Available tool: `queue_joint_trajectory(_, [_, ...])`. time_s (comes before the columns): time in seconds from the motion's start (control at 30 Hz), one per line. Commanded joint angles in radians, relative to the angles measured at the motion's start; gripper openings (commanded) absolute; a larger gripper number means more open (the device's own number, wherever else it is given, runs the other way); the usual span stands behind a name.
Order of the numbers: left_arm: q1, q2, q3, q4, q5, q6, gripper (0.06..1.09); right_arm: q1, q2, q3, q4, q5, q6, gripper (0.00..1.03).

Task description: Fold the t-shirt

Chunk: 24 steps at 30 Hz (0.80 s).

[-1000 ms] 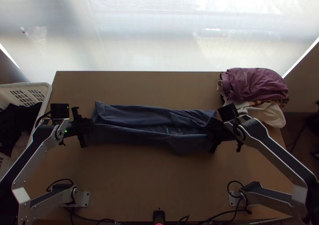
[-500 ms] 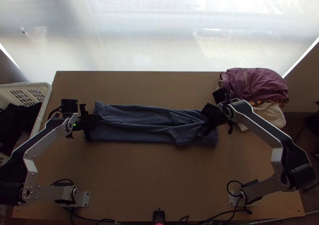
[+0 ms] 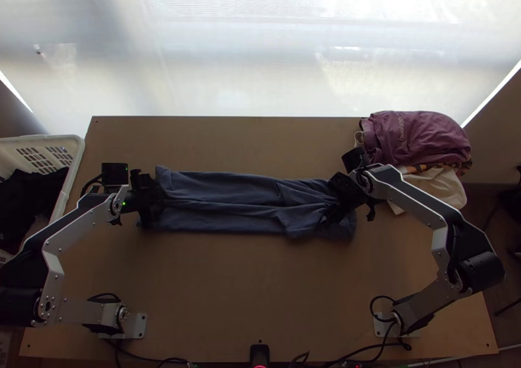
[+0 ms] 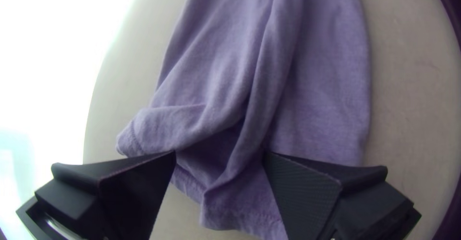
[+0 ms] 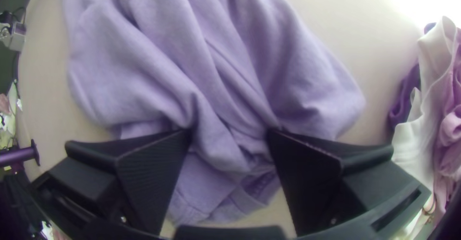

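Left claw (image 4: 220,153) and right claw (image 5: 229,131) are well parted, nothing pinched; t-shirt (image 3: 225,192) ends are straddled. All layers should be pinched evenly before lifting.

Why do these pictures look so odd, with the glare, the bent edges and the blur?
Top view: bright light from behind the table, whose surface looks dim; left wrist view: white glare at one side, table edge bowed, dark corners; right wrist view: glare in one corner, the shirt soft and slightly blurred, with shading in its folds.
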<state>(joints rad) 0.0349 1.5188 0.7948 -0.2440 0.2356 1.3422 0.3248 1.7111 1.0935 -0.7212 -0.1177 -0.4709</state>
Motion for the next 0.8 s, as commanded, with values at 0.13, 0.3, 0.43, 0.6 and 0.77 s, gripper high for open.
queue_joint_trajectory(0.13, [0.177,0.003,0.078,0.074,0.005,0.008,1.04,-0.052,-0.084,-0.024,-0.009,0.076,0.008,0.92])
queue_joint_trajectory(0.3, [0.295,-0.019,0.11,0.064,0.037,0.011,1.04,-0.099,-0.15,-0.055,-0.024,0.081,-0.017,0.92])
queue_joint_trajectory(0.43, [0.336,-0.109,0.107,0.012,0.07,0.006,1.04,-0.107,-0.225,-0.078,-0.046,0.099,-0.009,0.92])
queue_joint_trajectory(0.6, [0.3,-0.364,0.066,-0.129,0.156,-0.193,1.04,-0.03,-0.383,-0.127,-0.05,0.179,0.037,0.84])
queue_joint_trajectory(0.77, [0.148,-0.634,-0.115,-0.153,0.171,-0.368,1.04,0.195,-0.541,-0.205,-0.027,0.303,0.058,0.49])
